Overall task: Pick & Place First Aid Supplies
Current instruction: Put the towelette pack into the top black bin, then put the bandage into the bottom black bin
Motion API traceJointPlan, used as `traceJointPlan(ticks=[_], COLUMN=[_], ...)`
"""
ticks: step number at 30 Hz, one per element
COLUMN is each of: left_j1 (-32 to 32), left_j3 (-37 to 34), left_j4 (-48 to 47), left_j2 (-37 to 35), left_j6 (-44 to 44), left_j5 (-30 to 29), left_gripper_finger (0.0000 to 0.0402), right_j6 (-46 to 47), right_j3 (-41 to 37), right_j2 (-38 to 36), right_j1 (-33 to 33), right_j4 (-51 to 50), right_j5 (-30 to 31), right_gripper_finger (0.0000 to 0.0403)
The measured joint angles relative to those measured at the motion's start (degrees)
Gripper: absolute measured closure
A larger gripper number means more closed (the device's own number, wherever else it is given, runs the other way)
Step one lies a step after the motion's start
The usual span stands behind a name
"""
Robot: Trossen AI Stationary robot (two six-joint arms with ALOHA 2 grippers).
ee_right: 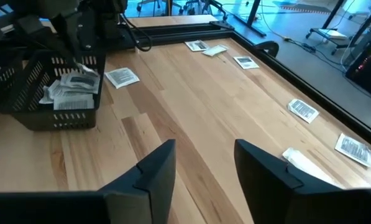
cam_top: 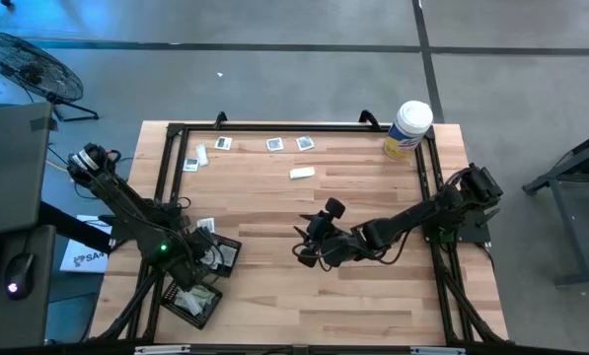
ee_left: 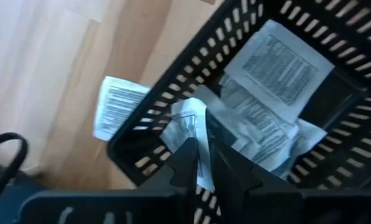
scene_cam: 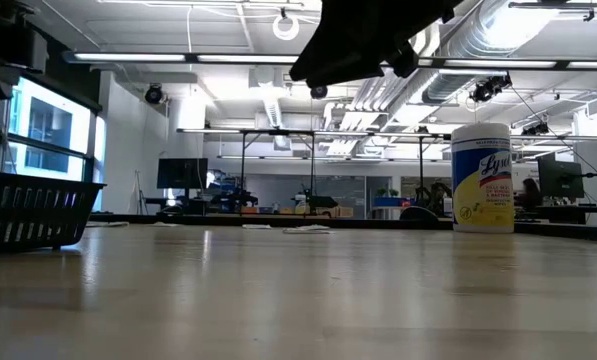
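Observation:
My left gripper [ee_left: 205, 155] points down into a black mesh tray [ee_left: 166, 106] at the table's near left [cam_top: 223, 258], shut on a small white packet [ee_left: 185, 127]. Several more first aid packets [ee_left: 278, 68] lie piled in that tray. One packet [cam_top: 205, 225] lies on the wood just beside the tray. Others lie along the far edge [cam_top: 274, 145], and a white strip [cam_top: 302, 174] lies nearer the middle. My right gripper [ee_right: 201, 168] stands open above the middle of the table [cam_top: 309, 242], with nothing between its fingers. My left gripper pinches the white packet [ee_left: 191, 121] between its two fingers, which come from above and point down into the tray. The packet sticks out past the fingertips [ee_left: 225, 155], just over the pile. Whether its free end rests on the pile I cannot tell.
A second black mesh tray [cam_top: 193, 301] with packets stands at the near left corner. A white canister with a yellow label [cam_top: 407, 128] stands at the far right corner. A black frame rail [cam_top: 294, 126] runs round the table. Bare wood lies between the two arms.

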Motion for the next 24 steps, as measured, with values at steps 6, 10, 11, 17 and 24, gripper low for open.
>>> traceJointPlan(ticks=[6,10,11,17,24], left_j1=[0.00,0.02,0.02,0.00,1.81], left_j3=[-0.01,0.08,0.49,5.67,8.77], left_j4=[2.31,6.21,6.54,7.24,8.71], left_j2=[0.00,-0.02,-0.02,-0.11,-0.11], left_j6=[1.48,5.46,6.31,12.39,24.60], left_j5=[0.41,0.43,0.43,-1.44,-20.37], left_gripper_finger=[0.0342,0.0339,0.0339,0.0338,0.0338], right_j6=[-0.07,-0.02,-0.04,0.17,0.20], right_j3=[0.00,-0.02,0.00,-0.02,-0.02], right_j2=[-0.01,0.01,0.01,0.01,2.15], right_j1=[0.02,0.02,0.00,0.00,0.00], right_j4=[0.00,0.00,0.00,0.00,0.23], right_j5=[-1.84,-2.64,-2.64,-2.66,-2.78], right_gripper_finger=[0.0247,0.0245,0.0246,0.0248,0.0247])
